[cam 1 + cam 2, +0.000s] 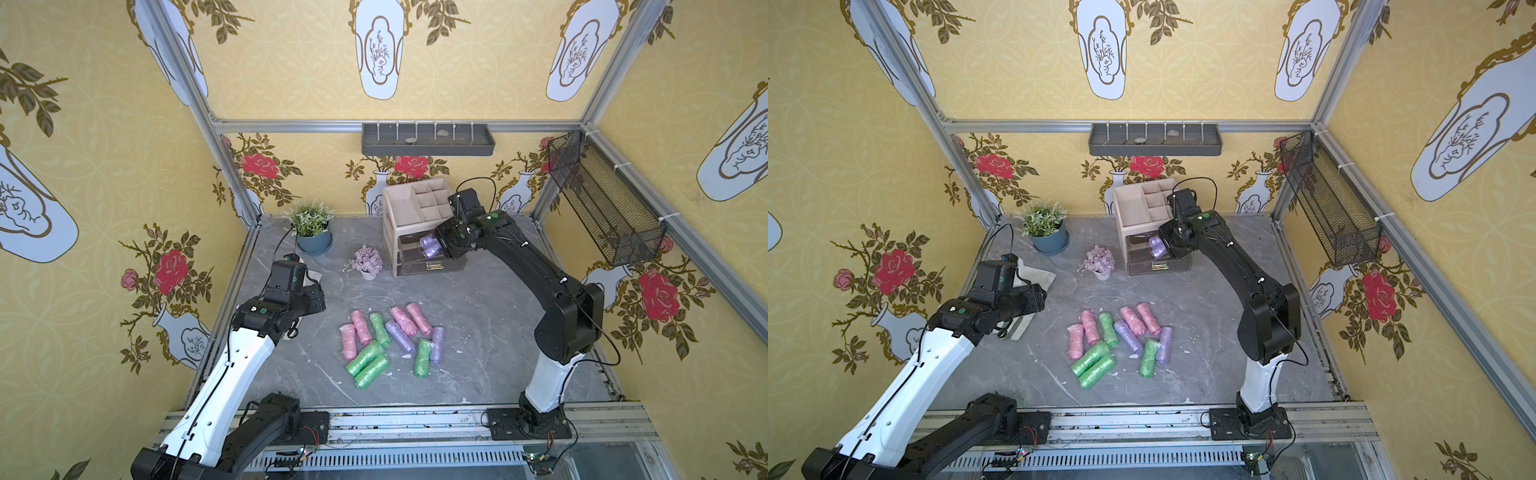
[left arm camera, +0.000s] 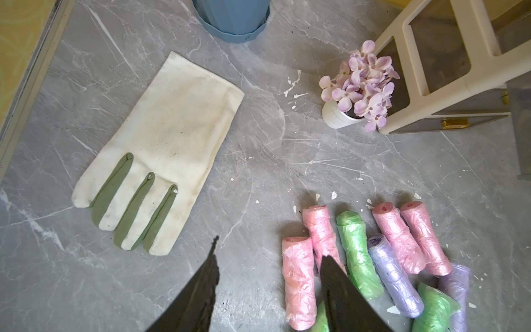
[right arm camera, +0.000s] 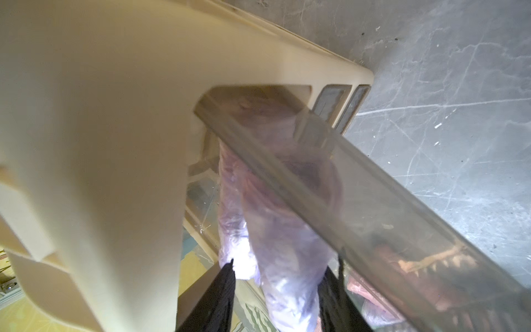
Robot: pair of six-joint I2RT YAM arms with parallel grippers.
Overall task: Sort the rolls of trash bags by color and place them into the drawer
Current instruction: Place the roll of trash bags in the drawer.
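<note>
On the counter, the pulled-out drawer sits just below the right hand, loose rolls lie nearer the empty, spread left hand, and a purple roll points straight ahead between the right hand's fingers, grip unclear.

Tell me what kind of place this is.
Probably a robot test booth dressed as a home: wallpaper panels on an aluminium frame, a left arm and right arm bolted to a front rail, and a marble-look tabletop.
</note>
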